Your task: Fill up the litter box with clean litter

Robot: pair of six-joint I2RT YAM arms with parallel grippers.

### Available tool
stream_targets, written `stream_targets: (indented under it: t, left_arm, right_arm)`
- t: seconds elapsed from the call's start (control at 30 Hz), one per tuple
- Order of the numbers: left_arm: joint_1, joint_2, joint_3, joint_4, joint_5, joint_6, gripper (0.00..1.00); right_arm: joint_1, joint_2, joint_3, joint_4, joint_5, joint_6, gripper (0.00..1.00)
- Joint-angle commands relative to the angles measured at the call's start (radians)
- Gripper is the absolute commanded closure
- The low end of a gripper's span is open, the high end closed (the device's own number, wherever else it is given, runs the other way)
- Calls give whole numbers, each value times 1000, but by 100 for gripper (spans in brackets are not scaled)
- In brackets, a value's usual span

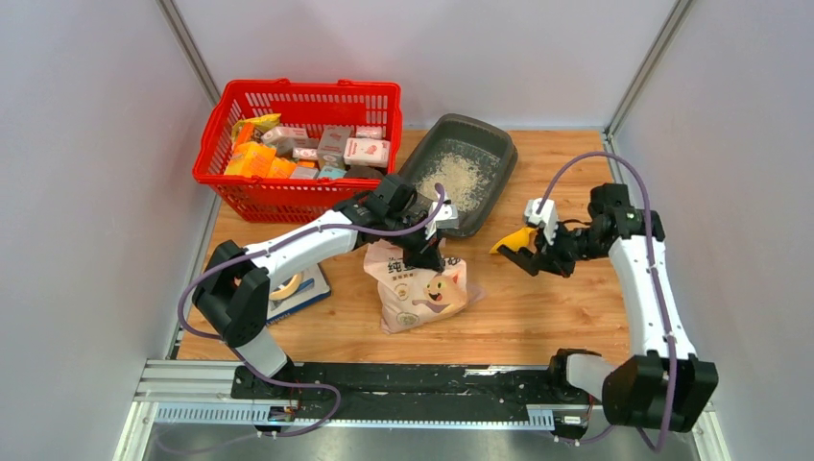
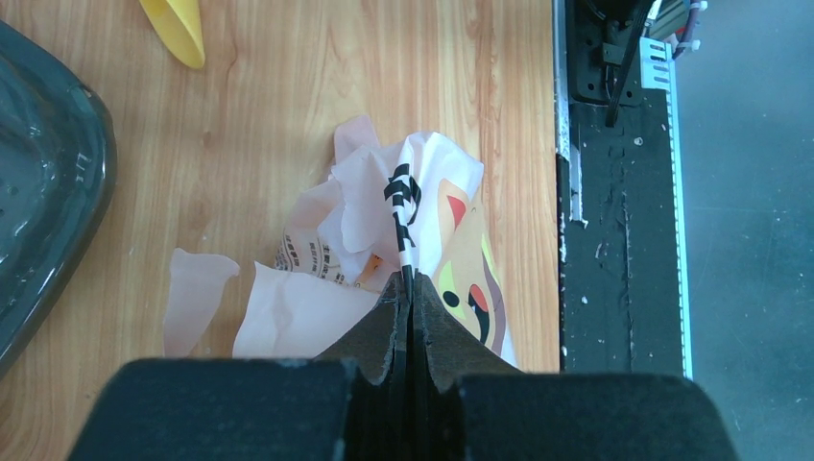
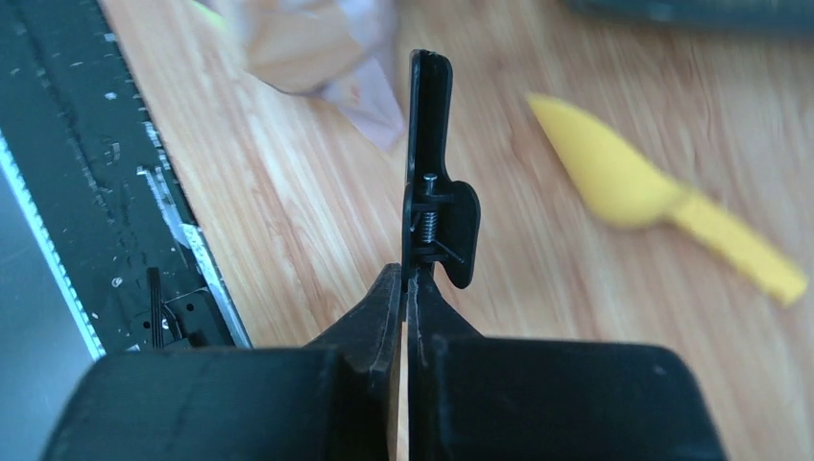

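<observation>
The dark grey litter box (image 1: 485,144) sits at the back centre with pale litter (image 1: 456,173) spread over its floor. Its rim also shows in the left wrist view (image 2: 48,192). The pink-beige printed litter bag (image 1: 418,288) stands in front of it. My left gripper (image 1: 427,245) is shut on the bag's top edge (image 2: 408,216); the jaws (image 2: 408,283) pinch the folded film. My right gripper (image 1: 523,257) is to the right of the bag, shut on a black spring clip (image 3: 432,192) and held above the table. A yellow scoop (image 1: 514,240) lies on the wood beside it and also shows in the right wrist view (image 3: 653,202).
A red mesh basket (image 1: 226,187) full of small boxes stands at the back left. A tape roll on a blue flat item (image 1: 293,288) lies near the left arm. A black rail (image 1: 413,379) runs along the near edge. White walls enclose the table.
</observation>
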Motion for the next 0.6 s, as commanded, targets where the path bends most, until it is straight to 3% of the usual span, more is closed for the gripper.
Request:
stream_targets:
  t: [0.0, 0.2, 0.4, 0.57]
  left_arm:
    - [-4, 8, 46, -18, 44, 3, 100]
    - [-4, 7, 47, -13, 40, -6, 100]
    - [-5, 2, 41, -16, 35, 3, 99]
    - [-5, 4, 38, -4, 31, -3, 97]
  right_arm:
    - [193, -39, 50, -154, -72, -67, 100]
    - [339, -7, 83, -111, -107, 19, 100]
    - [395, 47, 121, -102, -117, 65, 100]
    - [439, 85, 110, 4, -124, 187, 100]
